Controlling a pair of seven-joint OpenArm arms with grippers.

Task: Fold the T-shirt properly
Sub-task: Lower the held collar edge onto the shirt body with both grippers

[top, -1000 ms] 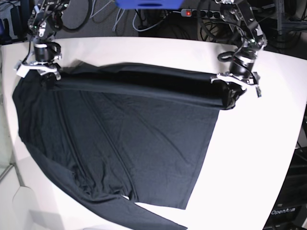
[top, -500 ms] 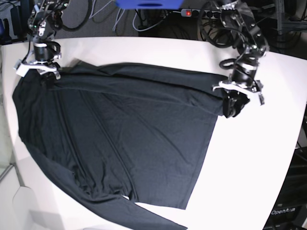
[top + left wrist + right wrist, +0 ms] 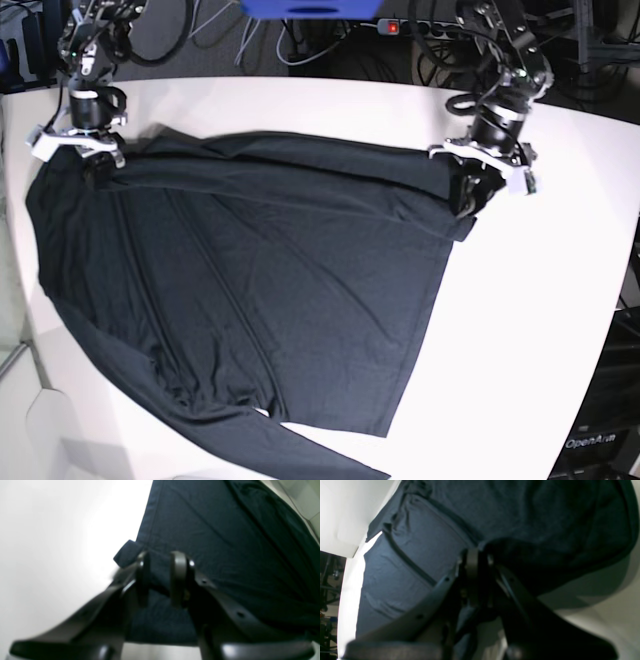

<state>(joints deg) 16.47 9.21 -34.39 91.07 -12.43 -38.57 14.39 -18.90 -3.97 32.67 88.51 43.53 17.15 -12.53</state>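
- The T-shirt (image 3: 250,290) lies spread across the white table (image 3: 540,330), its far edge folded over into a long band that runs between the two arms, with a sleeve trailing toward the near edge of the table.
- What has changed: a second ago the left gripper (image 3: 478,183) held the band's end pinched and raised. Half a second ago that end had already dropped and hung bunched under the gripper. Now the arm has pulled back a little toward the far side and the fabric end lies flat on the table.
- In the left wrist view, the left gripper (image 3: 161,577) has its jaws standing a small way apart with shirt fabric showing between and behind them; they look to be clamping nothing, so I judge it a release.
- The right gripper (image 3: 88,160) has barely moved over this second. The right wrist view shows the right gripper (image 3: 476,577) with its jaws drawn close together on a ridge of the cloth at the other end of the band.
- For the task, the first long fold appears laid down on the left arm's side, while the right arm's end is not yet let go.
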